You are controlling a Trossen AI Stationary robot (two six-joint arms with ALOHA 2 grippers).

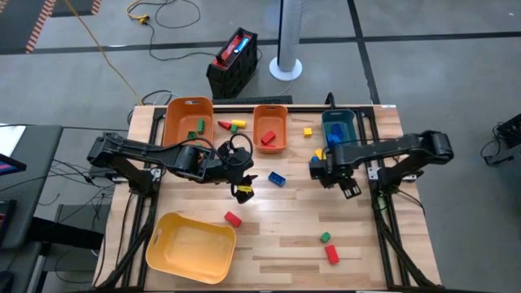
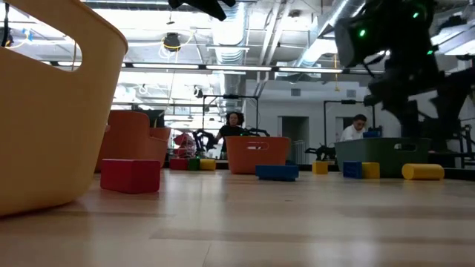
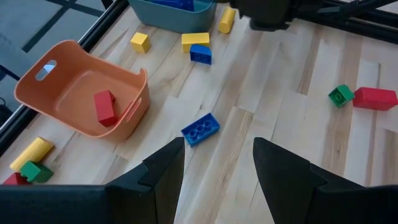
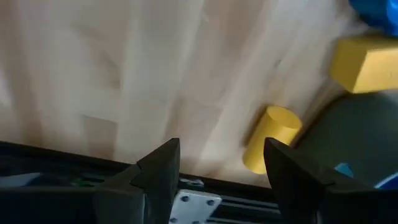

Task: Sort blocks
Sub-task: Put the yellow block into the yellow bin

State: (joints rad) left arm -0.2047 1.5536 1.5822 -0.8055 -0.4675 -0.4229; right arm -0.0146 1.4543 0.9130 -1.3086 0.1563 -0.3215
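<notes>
Small blocks lie scattered on the wooden table (image 1: 277, 236): a blue brick (image 1: 278, 179) in the middle, a red one (image 1: 233, 218) by the yellow bin, and a green (image 1: 325, 237) and a red one (image 1: 331, 253) near the front. My left gripper (image 3: 217, 149) hangs open above the table centre (image 1: 244, 189), with the blue brick (image 3: 200, 129) ahead of its fingers. My right gripper (image 4: 221, 155) is open and points down beside the teal bin (image 1: 338, 126), close to a yellow cylinder block (image 4: 270, 146). Neither gripper holds anything.
A large orange bin (image 1: 187, 120) holding green blocks and a small orange bin (image 1: 270, 129) holding a red block (image 3: 104, 107) stand at the back. The teal bin holds blue blocks. A yellow bin (image 1: 191, 247) sits front left. Yellow blocks (image 3: 194, 40) lie by the teal bin.
</notes>
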